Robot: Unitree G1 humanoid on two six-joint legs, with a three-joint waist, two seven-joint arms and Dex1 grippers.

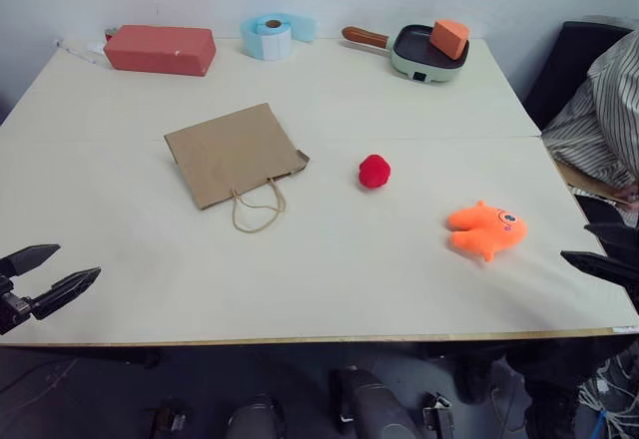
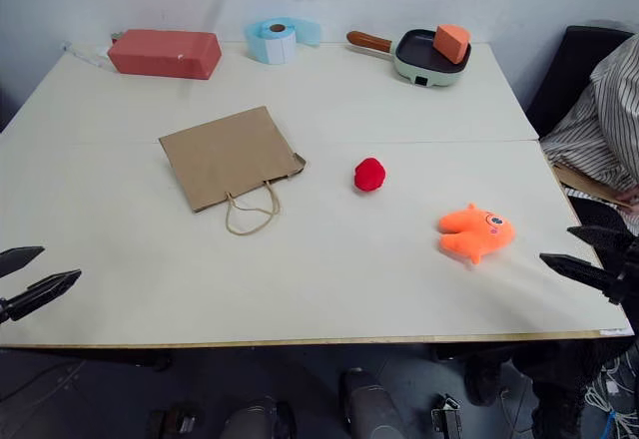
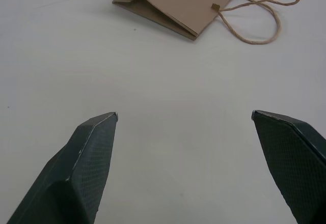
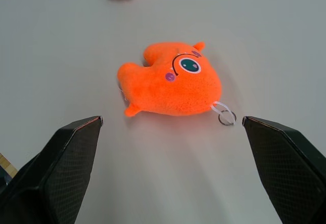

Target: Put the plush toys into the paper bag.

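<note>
On the table, paper bag (image 1: 234, 153) lies flat, both toys outside it; left hand (image 1: 45, 277) and right hand (image 1: 606, 249) open.

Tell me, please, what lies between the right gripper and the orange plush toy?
Nothing. In the right wrist view, only bare table separates the open right gripper from the orange plush toy; the toy's small metal ring lies nearest.

Your left gripper (image 1: 48, 276) sits low at the left edge of your view, its fingers spread wide and empty. Your right gripper (image 2: 589, 254) sits low at the right edge, its fingers likewise wide apart, holding nothing.
</note>
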